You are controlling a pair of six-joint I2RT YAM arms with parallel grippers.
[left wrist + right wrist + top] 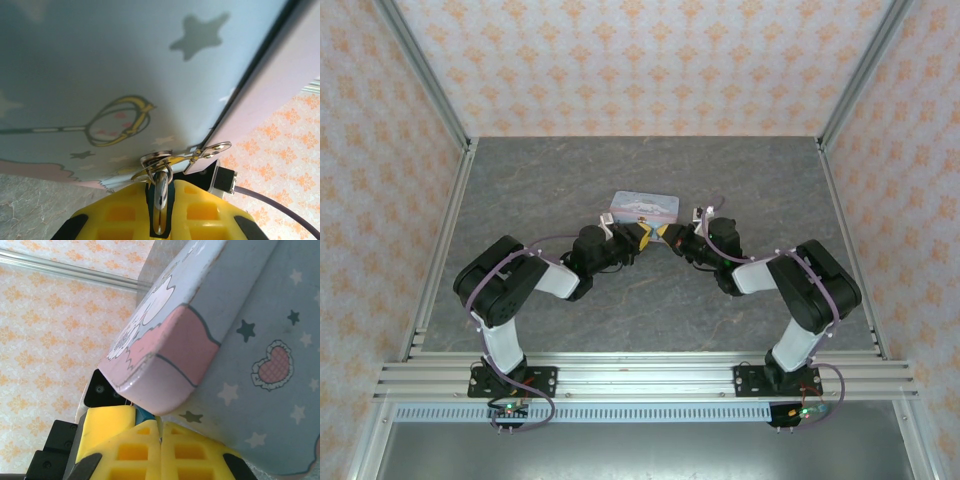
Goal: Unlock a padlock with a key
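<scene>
In the left wrist view the small dark teal padlock (161, 187) sits between the yellow fingers of my left gripper (160, 210), which is shut on it. Its silver shackle passes through the metal hasp (165, 160) on the front of the cartoon tin box (125, 60). In the right wrist view my right gripper (161, 427) is shut. A thin pale sliver, the key (158, 419), pokes from its tips against the teal padlock (144, 415). In the top view both grippers meet tip to tip, left (642, 236) and right (670, 235), at the box's near side.
The pale blue-and-pink tin box (642, 207) lies on the grey table (650, 310) just beyond the grippers. Patterned walls and metal rails (445, 240) enclose the table on three sides. A yellow finger of the left gripper (107, 422) sits beside my right fingers.
</scene>
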